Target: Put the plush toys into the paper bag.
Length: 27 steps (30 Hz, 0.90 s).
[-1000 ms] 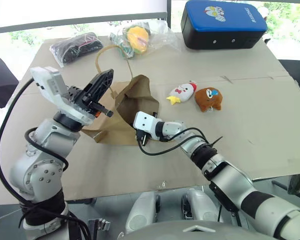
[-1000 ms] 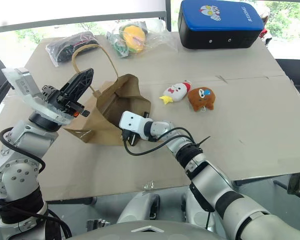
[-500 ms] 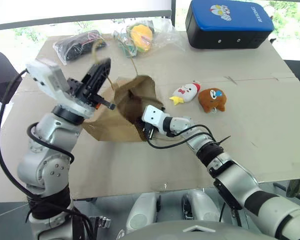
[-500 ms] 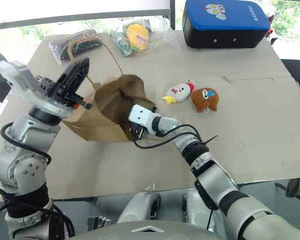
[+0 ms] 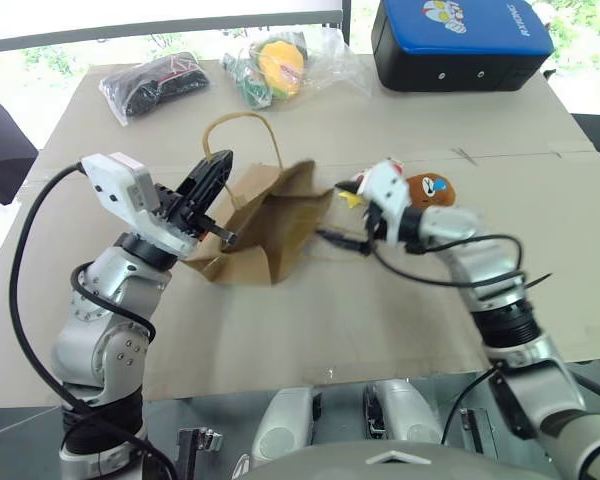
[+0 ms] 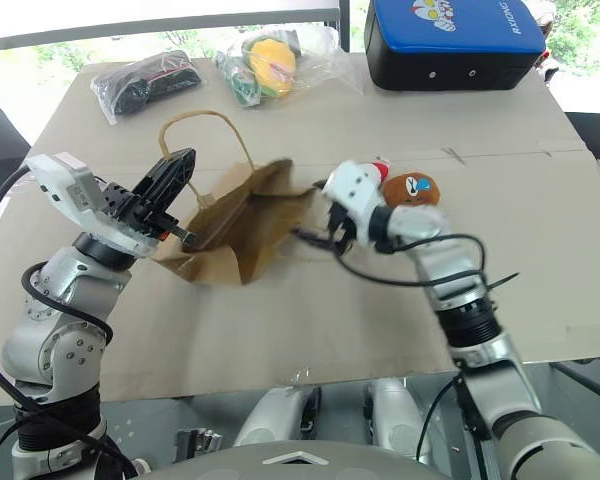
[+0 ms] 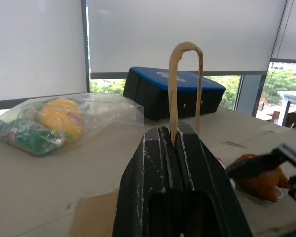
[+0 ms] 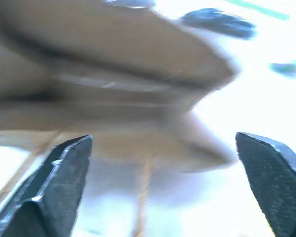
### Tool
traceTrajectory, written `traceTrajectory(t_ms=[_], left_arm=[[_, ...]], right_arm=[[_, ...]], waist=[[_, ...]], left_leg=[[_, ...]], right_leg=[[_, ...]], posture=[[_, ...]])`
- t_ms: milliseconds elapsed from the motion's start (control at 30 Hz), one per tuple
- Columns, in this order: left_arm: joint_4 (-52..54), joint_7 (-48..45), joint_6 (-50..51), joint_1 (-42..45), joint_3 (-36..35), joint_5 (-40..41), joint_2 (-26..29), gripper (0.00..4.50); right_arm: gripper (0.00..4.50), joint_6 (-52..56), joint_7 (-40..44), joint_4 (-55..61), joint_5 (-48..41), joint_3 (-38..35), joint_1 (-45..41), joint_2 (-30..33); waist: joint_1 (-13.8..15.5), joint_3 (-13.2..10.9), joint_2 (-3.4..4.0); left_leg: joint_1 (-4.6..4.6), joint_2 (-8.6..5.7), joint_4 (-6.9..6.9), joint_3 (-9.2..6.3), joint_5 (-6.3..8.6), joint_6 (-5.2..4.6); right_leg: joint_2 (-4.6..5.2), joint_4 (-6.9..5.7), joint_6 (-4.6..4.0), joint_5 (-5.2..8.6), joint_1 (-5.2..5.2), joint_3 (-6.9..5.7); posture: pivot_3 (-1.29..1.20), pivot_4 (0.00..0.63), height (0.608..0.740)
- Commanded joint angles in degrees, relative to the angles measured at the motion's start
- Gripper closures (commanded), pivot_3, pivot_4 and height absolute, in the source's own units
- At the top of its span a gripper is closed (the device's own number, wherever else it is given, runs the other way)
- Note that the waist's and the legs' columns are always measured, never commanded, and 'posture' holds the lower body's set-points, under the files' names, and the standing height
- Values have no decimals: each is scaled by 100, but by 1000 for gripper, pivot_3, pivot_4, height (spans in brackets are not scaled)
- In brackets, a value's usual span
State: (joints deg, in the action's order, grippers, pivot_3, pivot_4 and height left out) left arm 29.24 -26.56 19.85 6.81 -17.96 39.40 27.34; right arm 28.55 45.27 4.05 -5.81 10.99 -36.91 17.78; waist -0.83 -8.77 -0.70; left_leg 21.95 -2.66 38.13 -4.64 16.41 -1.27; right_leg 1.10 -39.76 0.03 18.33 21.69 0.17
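The brown paper bag [image 5: 272, 218] lies slumped on its side, mouth toward the toys. My left gripper [image 5: 212, 190] is shut on one cord handle [image 7: 174, 94], which rises from between its fingers. The other handle loop [image 5: 235, 130] trails toward my right gripper. My right gripper [image 8: 163, 139] hovers just right of the bag's mouth, fingers wide open with a handle cord between them. The round brown plush toy [image 5: 432, 188] lies on the table behind my right hand. Of the white plush toy, a red and white bit [image 6: 379, 168] peeks past that hand.
A blue and black case [image 5: 460, 45] stands at the back right. A clear plastic bag with a yellow-green toy [image 5: 275, 65] and another with dark items [image 5: 155, 80] lie at the back. Cardboard covers the table [image 5: 540, 250].
My right gripper has come out of the bag's mouth, risen and moved right toward the toys, and opened. The bag has sagged flatter. My left gripper keeps its hold on the handle.
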Motion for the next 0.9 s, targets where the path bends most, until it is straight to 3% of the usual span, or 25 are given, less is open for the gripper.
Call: traceTrajectory(t_ms=[33,233,300,367,500,600,733,900], left_arm=[[31,12,-184,82,-78,-33,-45,4500],[-140,72,-231,199,7,-134,-112,4500],[-187,99,-233,253,8,-199,-87,4500],[-190,106,-254,253,4,-265,-80,4500],[-107,133,-260,212,44,-319,-137,4500],[-58,199,-213,248,89,-285,-204,4500],[-47,350,-64,377,178,-121,-373,4500],[-181,491,87,582,261,70,-578,4500]], right_arm=[[45,-270,-555,-935,795,220,-566,310],[45,-1214,-572,-3656,1263,628,-1457,3],[1073,-1445,-578,-4238,1283,607,-1662,-116],[1674,-1607,-472,-4369,1208,529,-1707,-141],[3520,-1617,-116,-3730,647,33,-1529,-13],[4440,-1482,220,-2630,21,-511,-1280,243],[4477,-1066,557,-965,-831,-1073,-1057,609],[4477,-903,982,310,-1081,-862,-1034,1080]], waist=[[-7,0,-1],[-22,-5,-8],[-25,-7,-8],[-27,-6,-11],[-11,-6,-11],[6,-10,-9],[26,-39,10],[-13,-38,6]], left_leg=[[-2,0,-1,1,0,0],[-2,1,-1,10,-1,-1],[1,1,1,12,-1,-1],[-1,2,2,12,-1,-1],[1,3,3,10,-1,-2],[4,3,5,10,0,-2],[11,3,17,7,1,-4],[8,6,14,4,2,-5]], right_leg=[[0,-1,0,0,0,0],[-1,-2,0,0,-1,2],[-1,-2,0,0,1,2],[-1,-2,0,0,1,3],[-1,-1,0,0,0,2],[-1,-1,1,0,1,2],[0,-1,2,-1,1,0],[-1,-1,2,-1,-2,-4]], posture=[[0,150,740],[0,150,740],[0,150,740],[0,150,740],[0,150,740],[0,150,740],[0,150,740],[0,150,740]])
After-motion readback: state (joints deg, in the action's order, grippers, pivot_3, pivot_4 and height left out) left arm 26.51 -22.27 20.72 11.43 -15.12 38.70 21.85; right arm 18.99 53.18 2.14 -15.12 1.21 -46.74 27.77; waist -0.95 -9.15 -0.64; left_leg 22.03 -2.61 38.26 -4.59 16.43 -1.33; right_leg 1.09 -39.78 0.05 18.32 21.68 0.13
